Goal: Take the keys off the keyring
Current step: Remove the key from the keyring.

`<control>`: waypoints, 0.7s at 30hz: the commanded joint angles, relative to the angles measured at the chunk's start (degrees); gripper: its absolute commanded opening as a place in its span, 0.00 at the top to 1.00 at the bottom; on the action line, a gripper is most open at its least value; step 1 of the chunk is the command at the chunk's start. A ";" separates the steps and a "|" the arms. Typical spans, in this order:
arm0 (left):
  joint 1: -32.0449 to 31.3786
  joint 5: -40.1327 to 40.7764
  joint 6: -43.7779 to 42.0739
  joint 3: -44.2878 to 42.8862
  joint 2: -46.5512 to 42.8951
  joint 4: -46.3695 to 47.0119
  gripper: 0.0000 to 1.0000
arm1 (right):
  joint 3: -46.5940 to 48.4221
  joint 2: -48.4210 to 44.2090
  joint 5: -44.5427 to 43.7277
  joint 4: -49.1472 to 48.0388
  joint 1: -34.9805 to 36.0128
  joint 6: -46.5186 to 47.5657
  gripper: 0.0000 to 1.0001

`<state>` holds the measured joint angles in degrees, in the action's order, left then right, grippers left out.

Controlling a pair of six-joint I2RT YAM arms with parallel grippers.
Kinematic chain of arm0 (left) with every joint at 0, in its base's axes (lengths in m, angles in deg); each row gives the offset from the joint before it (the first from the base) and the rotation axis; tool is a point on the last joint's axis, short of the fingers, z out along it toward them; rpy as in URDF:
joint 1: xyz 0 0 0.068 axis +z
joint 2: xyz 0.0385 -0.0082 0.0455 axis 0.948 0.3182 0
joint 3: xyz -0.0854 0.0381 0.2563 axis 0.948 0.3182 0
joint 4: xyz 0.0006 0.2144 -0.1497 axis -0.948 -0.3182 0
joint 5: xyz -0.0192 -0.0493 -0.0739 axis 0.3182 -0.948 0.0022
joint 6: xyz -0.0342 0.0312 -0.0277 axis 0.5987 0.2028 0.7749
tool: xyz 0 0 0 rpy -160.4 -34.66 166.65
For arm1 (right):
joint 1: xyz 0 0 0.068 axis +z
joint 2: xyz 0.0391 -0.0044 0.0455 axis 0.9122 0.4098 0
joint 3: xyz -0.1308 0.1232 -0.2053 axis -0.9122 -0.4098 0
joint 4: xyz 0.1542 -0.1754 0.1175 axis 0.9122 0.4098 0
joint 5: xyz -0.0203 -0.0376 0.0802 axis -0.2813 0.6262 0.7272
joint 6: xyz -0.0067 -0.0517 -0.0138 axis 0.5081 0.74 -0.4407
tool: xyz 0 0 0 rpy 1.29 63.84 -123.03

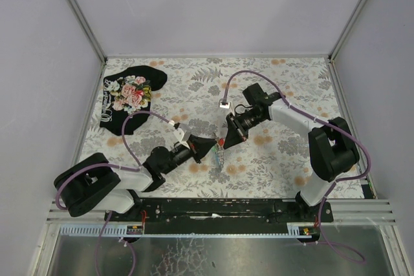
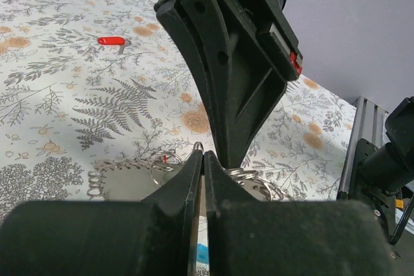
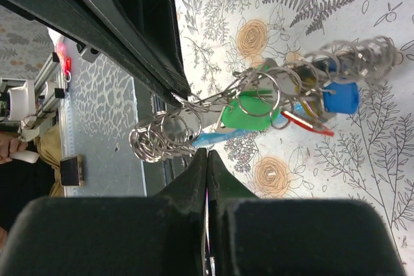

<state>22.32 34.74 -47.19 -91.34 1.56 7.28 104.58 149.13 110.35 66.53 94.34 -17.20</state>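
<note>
The keyring hangs between my two grippers above the table's middle [image 1: 218, 150]. My left gripper [image 2: 201, 153] is shut, with a thin silver ring of the keyring [image 2: 198, 147] pinched at its tips; its chain [image 2: 119, 167] and more rings [image 2: 255, 179] hang beyond. My right gripper [image 3: 207, 154] is shut on a thin metal edge that looks like a key. Just past it hang a cluster of rings [image 3: 158, 137], a green-headed key [image 3: 249, 113], a blue-headed key [image 3: 340, 97], a red one [image 3: 309, 125] and the light-blue fob [image 3: 217, 138]. A loose red key [image 2: 111, 41] lies on the table.
A black floral cloth [image 1: 129, 94] lies at the back left of the patterned table [image 1: 291, 88]. In the left wrist view the right gripper's black body [image 2: 236, 63] fills the space right above the left gripper's tips. The metal rail [image 1: 220, 208] runs along the near edge.
</note>
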 commanded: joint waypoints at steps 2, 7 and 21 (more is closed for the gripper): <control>0.04 -0.06 -1.39 1.41 -1.89 7.94 1.00 | 0.24 -5.40 4.67 -1.85 -2.65 0.18 0.96; 0.46 -3.60 -4.49 1.58 -4.98 5.32 1.00 | 1.74 -9.04 5.15 2.34 -3.22 12.43 0.74; 1.91 -11.82 -6.14 -2.12 -8.23 3.53 1.00 | 5.62 -11.11 12.21 1.66 -2.48 39.28 0.50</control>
<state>23.66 25.38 -51.58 -90.96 -5.26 6.60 106.20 139.66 118.74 64.98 91.06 7.98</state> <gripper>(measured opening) 0.004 0.512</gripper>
